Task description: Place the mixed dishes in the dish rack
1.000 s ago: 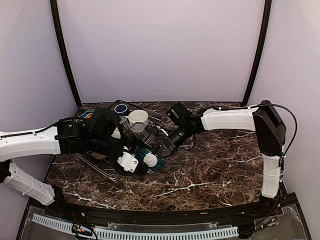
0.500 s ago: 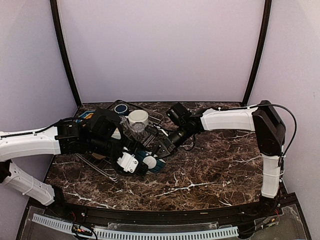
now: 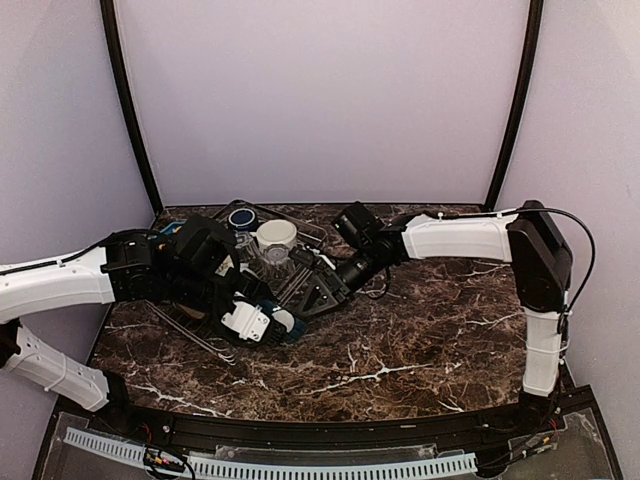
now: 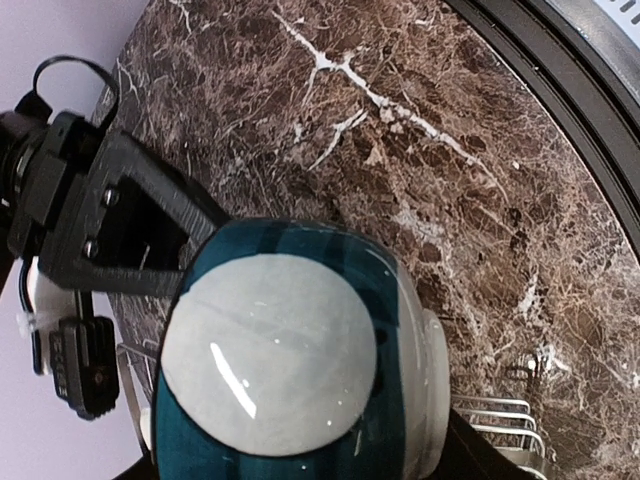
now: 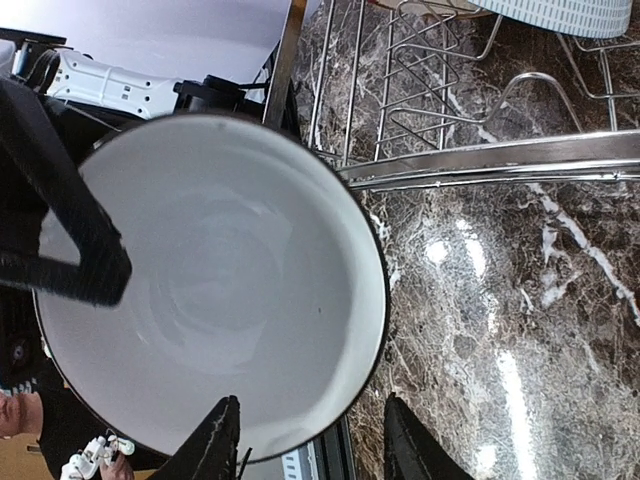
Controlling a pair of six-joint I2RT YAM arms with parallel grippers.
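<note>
Left claw (image 3: 268,325) is clamped on the wall of the round teal-and-white ceramic bowl (image 5: 210,280), holding it tipped on its side above the brown marble table (image 5: 520,330), just beside the silver wire dish rack (image 5: 500,160). Right claw (image 5: 310,440) has its jaws apart, clear of the bowl's rim.

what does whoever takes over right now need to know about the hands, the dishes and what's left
Left hand: shut on the teal bowl, held just outside the dish rack rim.
Right hand: open, fingers clear of the bowl's rim, not gripping.
In the rack: cream mug, dark blue mug, and a dotted plate standing over the wires.
Left: set the bowl into the rack. The arms hide any remaining dishes, so check for them.
</note>
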